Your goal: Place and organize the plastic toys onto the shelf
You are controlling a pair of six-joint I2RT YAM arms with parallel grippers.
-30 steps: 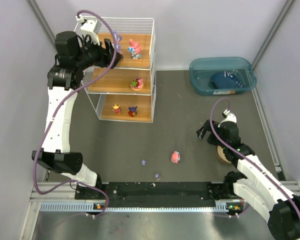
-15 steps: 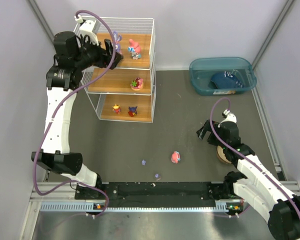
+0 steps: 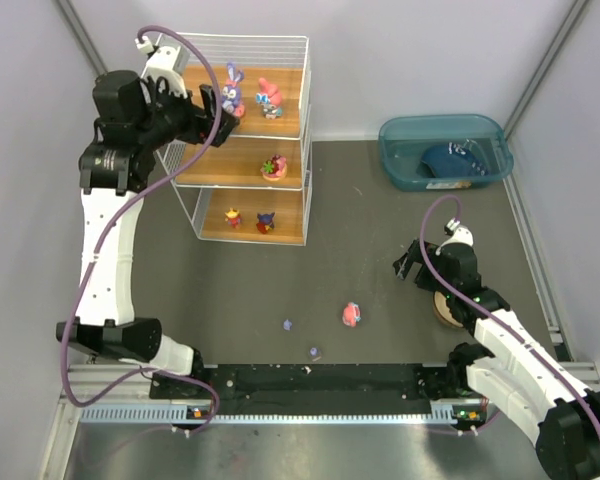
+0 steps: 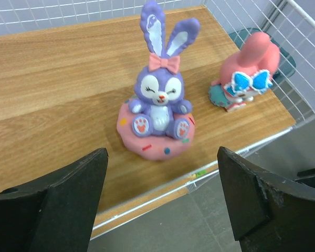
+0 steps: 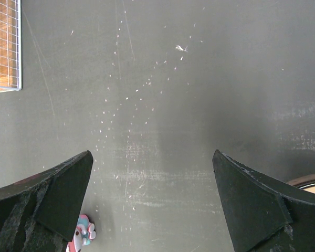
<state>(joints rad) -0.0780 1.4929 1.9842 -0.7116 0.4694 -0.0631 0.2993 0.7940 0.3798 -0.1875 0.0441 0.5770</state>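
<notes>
**Bunny on top board, left gripper clear of it**

Your left gripper is wide open and holds nothing. It sits just in front of the purple bunny figurine, which is upright on its pink base on the shelf, top board, near the pink sunglasses figurine. That placement looks finished. Your right gripper is also wide open and empty over the tabletop. Likely next is the pink toy, then the purple bits. Both are small, so you need a low, centred pinch.
</notes>
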